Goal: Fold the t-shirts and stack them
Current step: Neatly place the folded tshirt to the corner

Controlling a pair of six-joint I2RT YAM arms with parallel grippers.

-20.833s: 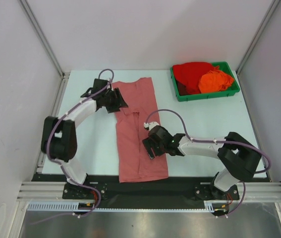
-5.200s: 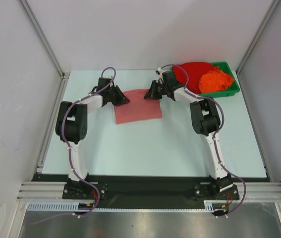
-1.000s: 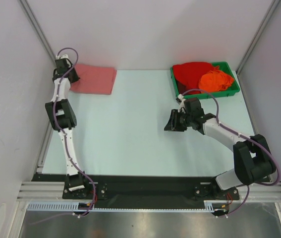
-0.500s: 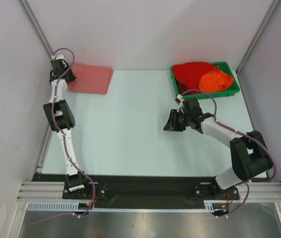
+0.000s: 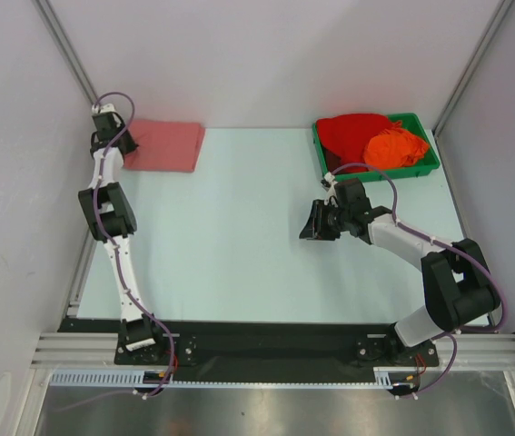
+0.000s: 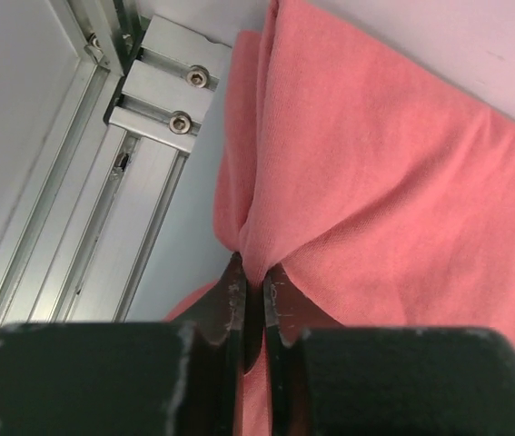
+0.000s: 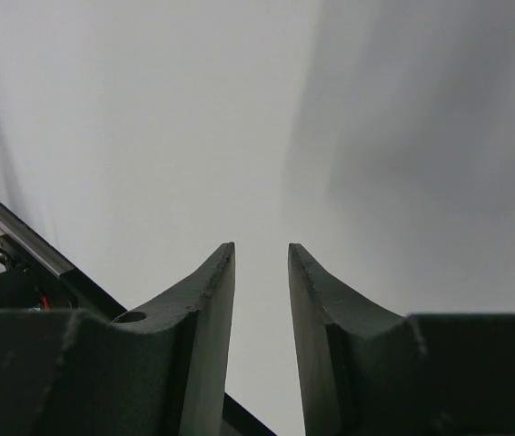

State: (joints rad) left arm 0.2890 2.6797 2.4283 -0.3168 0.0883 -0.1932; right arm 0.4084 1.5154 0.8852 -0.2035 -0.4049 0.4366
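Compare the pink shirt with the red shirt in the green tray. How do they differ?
The pink shirt is folded into a flat rectangle; the red shirt is a crumpled heap. The pink shirt lies on the table; the red shirt sits in the green tray. The left claw pinches the pink shirt; no claw touches the red shirt. Both are plain cloth.

Bright, even, diffuse light from above; the pale worktop [image 5: 239,227] carries only faint, soft shadows. In the left wrist view the salmon t-shirt [image 6: 402,182] is sharp, the left hand [image 6: 252,277] dark and slightly blurred
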